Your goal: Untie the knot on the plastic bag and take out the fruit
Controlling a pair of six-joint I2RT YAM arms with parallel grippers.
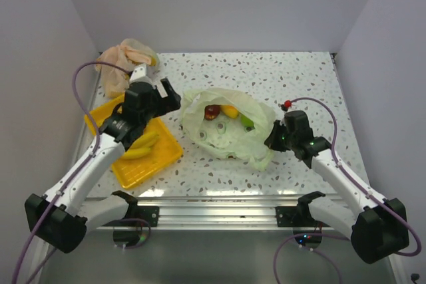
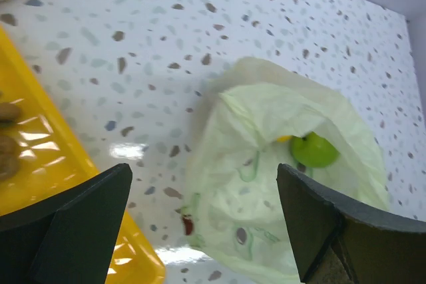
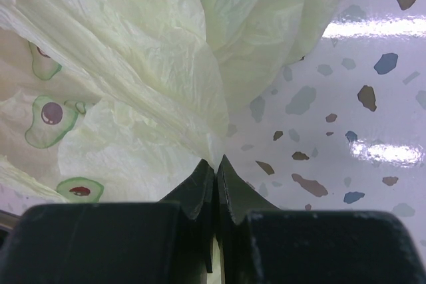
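The pale green plastic bag (image 1: pixel 229 131) lies open at mid-table; a dark red apple (image 1: pixel 212 112), an orange-yellow fruit (image 1: pixel 229 110) and a green round fruit (image 1: pixel 247 122) show in its mouth. My right gripper (image 1: pixel 271 139) is shut on the bag's right edge (image 3: pixel 200 131). My left gripper (image 1: pixel 174 100) is open and empty, above the table between the yellow tray and the bag; the green fruit (image 2: pixel 313 150) shows in its view. A banana (image 1: pixel 141 147) lies in the yellow tray (image 1: pixel 153 164); brown fruits (image 2: pixel 6 144) show at that tray's left.
An orange-beige plastic bag (image 1: pixel 126 58) lies at the back left corner. White walls close the table on the left, back and right. A metal rail (image 1: pixel 219 204) runs along the near edge.
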